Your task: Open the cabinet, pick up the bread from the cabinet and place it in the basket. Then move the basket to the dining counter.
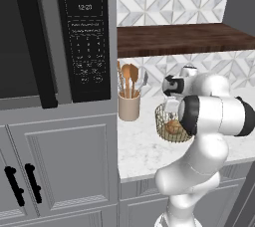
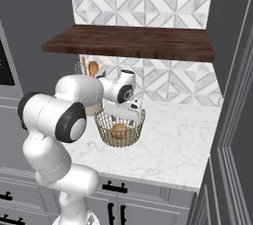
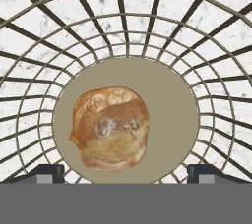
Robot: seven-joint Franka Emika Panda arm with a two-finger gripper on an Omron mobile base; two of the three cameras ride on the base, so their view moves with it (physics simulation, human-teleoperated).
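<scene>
Between the two dark fingertips of the gripper (image 3: 126,173), which stand spread wide at either side of the hand view with nothing pinched, lies the small round golden-brown bread roll (image 3: 110,127). It rests free on the pale flat base of the round golden wire-mesh basket (image 3: 206,46), a little left of that base's centre, and the thin wires fan out all around it over white veined stone. From the base views, the white hand hangs directly above the basket's mouth (image 2: 120,129), pointing down into it, and the roll (image 2: 119,131) shows through the mesh at the bottom. The basket (image 1: 164,124) stands on the narrow white marble worktop (image 2: 178,150) backed by patterned tiles, partly hidden behind the arm's white elbow in the left base view. Just beside it stands a beige utensil crock (image 1: 129,106) holding wooden spoons. Above both runs the dark brown wooden cabinet board (image 2: 131,41). Grey panelled cabinets with black handles (image 1: 55,171) sit to the left below a black microwave (image 1: 55,37).
</scene>
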